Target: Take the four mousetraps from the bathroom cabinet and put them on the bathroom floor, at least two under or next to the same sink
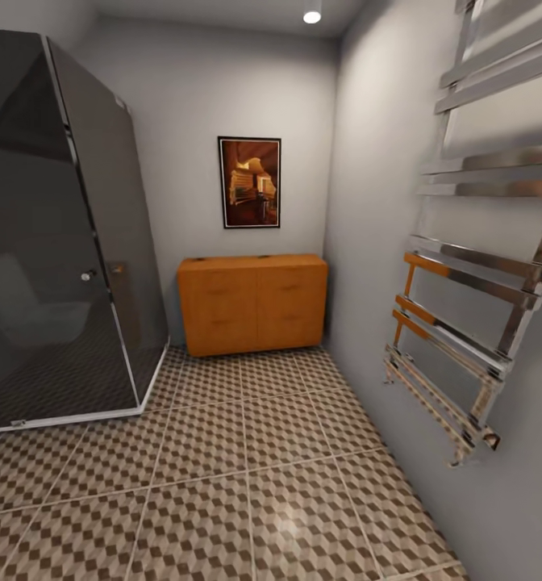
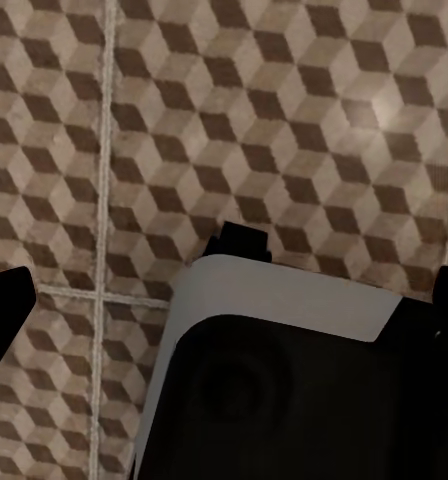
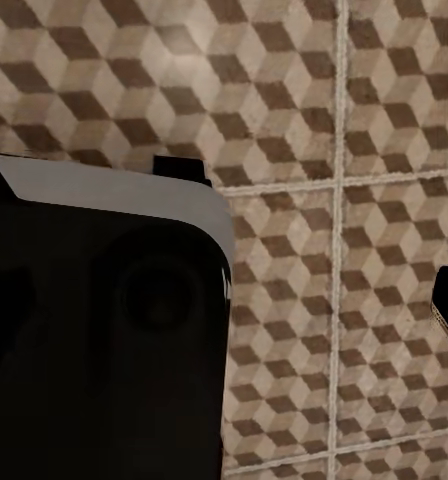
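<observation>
Head view is showing the shower (image 1: pixel 53 242), then the cabinet (image 1: pixel 252 303) right of it, drawers shut, floor (image 1: pixel 247 484) bare of traps, so nothing's done yet. Traps presumably inside; both grippers open and empty.

Looking down my wrist cameras, I see my base (image 2: pixel 284 390): a glossy black rounded shell edged with a pale grey band, plus black fingertips (image 2: pixel 4 315) poking in at the frame edges.

cabinet (image 1: pixel 253 303) orange wood, drawers shut, far wall | bathroom floor (image 1: pixel 223 484) cube-tiled
</observation>
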Robot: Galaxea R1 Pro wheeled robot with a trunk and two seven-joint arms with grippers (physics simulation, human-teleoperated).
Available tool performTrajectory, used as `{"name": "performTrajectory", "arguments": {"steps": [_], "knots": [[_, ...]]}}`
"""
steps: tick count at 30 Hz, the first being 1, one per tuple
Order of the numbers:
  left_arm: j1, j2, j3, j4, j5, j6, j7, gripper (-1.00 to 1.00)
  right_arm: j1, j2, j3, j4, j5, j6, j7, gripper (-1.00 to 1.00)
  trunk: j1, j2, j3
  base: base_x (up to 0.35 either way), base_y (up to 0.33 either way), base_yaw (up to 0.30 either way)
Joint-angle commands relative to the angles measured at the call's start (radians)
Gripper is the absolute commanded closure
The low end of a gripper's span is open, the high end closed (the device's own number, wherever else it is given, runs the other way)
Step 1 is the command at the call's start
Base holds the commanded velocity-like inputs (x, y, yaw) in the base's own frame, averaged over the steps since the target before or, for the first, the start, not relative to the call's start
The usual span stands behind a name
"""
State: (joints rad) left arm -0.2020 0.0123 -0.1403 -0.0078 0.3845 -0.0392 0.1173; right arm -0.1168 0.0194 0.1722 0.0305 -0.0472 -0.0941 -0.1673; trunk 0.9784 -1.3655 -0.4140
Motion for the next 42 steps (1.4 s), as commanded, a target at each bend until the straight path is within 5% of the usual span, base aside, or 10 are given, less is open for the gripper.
{"name": "performTrajectory", "arguments": {"steps": [1, 42], "knots": [[-0.001, 0.0, -0.009, 0.0, 0.008, -0.002, 0.002, -1.0, -0.001, 0.001, 0.007, 0.003, -0.005, -0.006, -0.003, -1.0, 0.001, -0.001, -0.001, 0.324, 0.0, 0.0], [-0.001, 0.001, -0.01, 0.0, 0.008, -0.01, 0.003, -1.0, -0.001, 0.001, 0.007, 0.003, -0.005, -0.006, -0.003, -1.0, 0.001, -0.001, -0.001, 0.324, 0.0, 0.0]]}}
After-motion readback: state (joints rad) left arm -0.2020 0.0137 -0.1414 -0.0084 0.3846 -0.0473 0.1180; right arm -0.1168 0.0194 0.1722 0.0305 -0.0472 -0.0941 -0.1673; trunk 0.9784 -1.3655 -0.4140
